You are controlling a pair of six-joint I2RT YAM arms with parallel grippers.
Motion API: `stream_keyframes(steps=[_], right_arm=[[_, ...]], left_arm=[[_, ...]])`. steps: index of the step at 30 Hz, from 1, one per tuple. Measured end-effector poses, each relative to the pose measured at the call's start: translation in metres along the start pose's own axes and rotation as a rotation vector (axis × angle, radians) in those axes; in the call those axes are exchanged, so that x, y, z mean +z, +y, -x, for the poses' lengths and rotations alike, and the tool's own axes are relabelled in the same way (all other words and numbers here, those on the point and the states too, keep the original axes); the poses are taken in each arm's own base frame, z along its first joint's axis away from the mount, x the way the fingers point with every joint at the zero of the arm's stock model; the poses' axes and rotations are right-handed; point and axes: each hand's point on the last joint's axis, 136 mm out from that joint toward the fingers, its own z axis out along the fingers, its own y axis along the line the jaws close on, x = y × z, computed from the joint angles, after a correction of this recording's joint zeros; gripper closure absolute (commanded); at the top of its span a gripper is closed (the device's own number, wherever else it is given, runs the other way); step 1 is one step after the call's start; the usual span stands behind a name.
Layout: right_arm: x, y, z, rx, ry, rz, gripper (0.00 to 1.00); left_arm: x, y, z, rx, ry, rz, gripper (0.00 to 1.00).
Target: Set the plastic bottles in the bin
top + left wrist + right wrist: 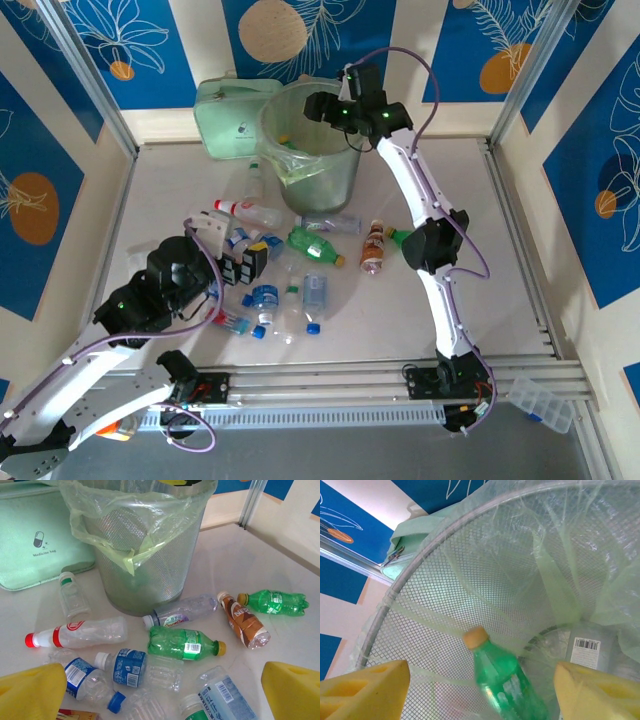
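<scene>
While the right pincer (480, 685) gapes over the bin (445, 580), a green bottle (507, 677) seems untouched between; left pincer (161, 695) wide, empty.

A pale green zipped case (228, 112) stood upright at the back left of the pale worktop (500, 260), against the wall. In the left wrist view its front (35, 540) bore a small capsule mark (38, 539) over a line of print. Blue wall panels (290, 30) with white leaf outlines and orange discs (505, 68) enclosed the space. A clear compartment box (540, 400) sat at the near right corner, beside the aluminium rails (330, 380).
</scene>
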Motion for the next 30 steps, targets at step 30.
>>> stream_keyframes(steps=[30], right_arm=[[-0.251, -0.061, -0.256, -0.162, 0.242, -0.302, 0.36]], left_arm=[[0.048, -0.043, -0.106, -0.282, 0.58, -0.022, 0.23]])
